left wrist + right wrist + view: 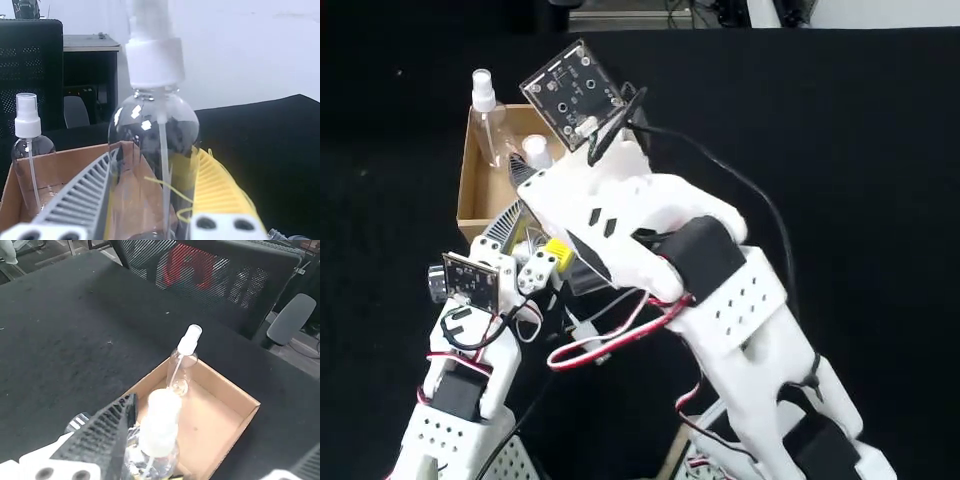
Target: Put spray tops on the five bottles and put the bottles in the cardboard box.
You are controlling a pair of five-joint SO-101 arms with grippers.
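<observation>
Black tablecloth (880, 150), cardboard box (468, 185) on the left arm's side — left gripper (157, 155) clenched on a capped bottle (150, 125), upright at the box's near edge; I'd lift it over the wall, lower it beside the standing bottle (488, 120) without bumping it, then release.

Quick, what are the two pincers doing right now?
Left pincer: closed on a bottle that has its spray top on.
Right pincer: open, holding nothing.

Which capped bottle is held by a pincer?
The bottle between the left pincer's grey and yellow fingers; the other bottle stands free in the cardboard box's corner.
</observation>
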